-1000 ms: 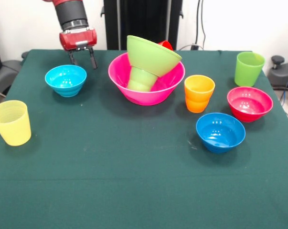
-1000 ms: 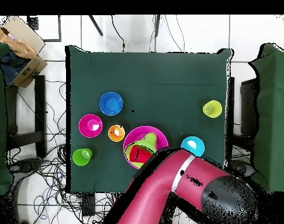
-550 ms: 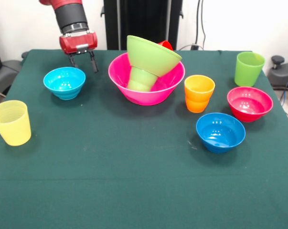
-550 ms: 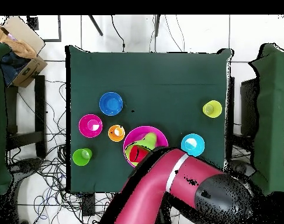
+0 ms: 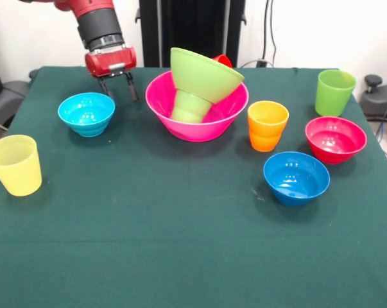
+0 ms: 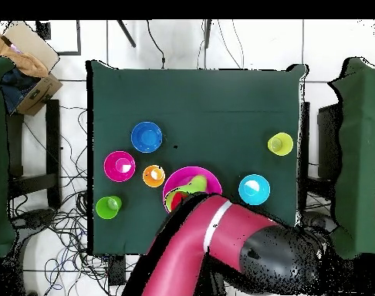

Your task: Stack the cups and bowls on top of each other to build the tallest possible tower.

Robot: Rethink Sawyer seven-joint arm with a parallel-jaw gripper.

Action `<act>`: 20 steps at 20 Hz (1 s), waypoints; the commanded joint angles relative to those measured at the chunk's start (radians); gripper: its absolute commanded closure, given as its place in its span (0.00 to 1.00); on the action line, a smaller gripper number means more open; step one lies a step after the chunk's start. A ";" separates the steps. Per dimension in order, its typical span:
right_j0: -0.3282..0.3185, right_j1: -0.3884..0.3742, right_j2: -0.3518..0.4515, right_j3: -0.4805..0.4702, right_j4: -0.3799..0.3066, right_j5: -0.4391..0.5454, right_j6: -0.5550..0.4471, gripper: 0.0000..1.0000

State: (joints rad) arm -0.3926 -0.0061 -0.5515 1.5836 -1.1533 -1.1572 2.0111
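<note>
From the front, the end effector (image 5: 117, 88) hangs empty with its two fingers spread apart, above the green tabletop (image 5: 180, 224) between the light blue bowl (image 5: 86, 113) and the large pink bowl (image 5: 197, 106). In that pink bowl stands the tower (image 5: 199, 86): a small green cup (image 5: 190, 106) upside down, a lime green bowl (image 5: 205, 76) tilted on it, and a red cup (image 5: 223, 61) peeking out behind. Around it sit the pale yellow cup (image 5: 15, 165), orange cup (image 5: 267, 125), taller lime green cup (image 5: 335, 92), magenta bowl (image 5: 335, 138) and darker blue bowl (image 5: 296, 177). These look like light, stiff, slick plastic pieces, best pinched at a rim wall; the leaning stack seems easy to topple. From overhead, the red arm (image 6: 214, 247) covers the near part of the pink bowl (image 6: 192, 185), while the light blue bowl (image 6: 254, 190) lies clear beside it. Compared with a second ago, the end effector has shifted toward the pink bowl, and the light blue bowl sits slightly farther from the tower.
</note>
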 commanded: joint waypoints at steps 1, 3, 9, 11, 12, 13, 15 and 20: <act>0.106 -0.001 0.049 -0.123 -0.143 0.230 0.344 0.00; 0.153 -0.013 0.012 -0.120 -0.202 0.256 0.426 0.00; 0.280 -0.037 -0.093 -0.125 -0.341 0.254 0.655 0.00; 0.299 -0.027 -0.123 -0.131 -0.364 0.255 0.687 0.00; 0.309 -0.022 -0.137 -0.135 -0.377 0.253 0.708 0.00; 0.314 -0.021 -0.146 -0.137 -0.384 0.248 0.718 0.00; 0.322 -0.021 -0.156 -0.138 -0.391 0.244 0.727 0.00; 0.292 -0.024 -0.143 -0.133 -0.366 0.251 0.661 0.00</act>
State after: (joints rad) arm -0.0899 -0.0384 -0.7654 1.5620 -1.4912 -1.0272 2.5702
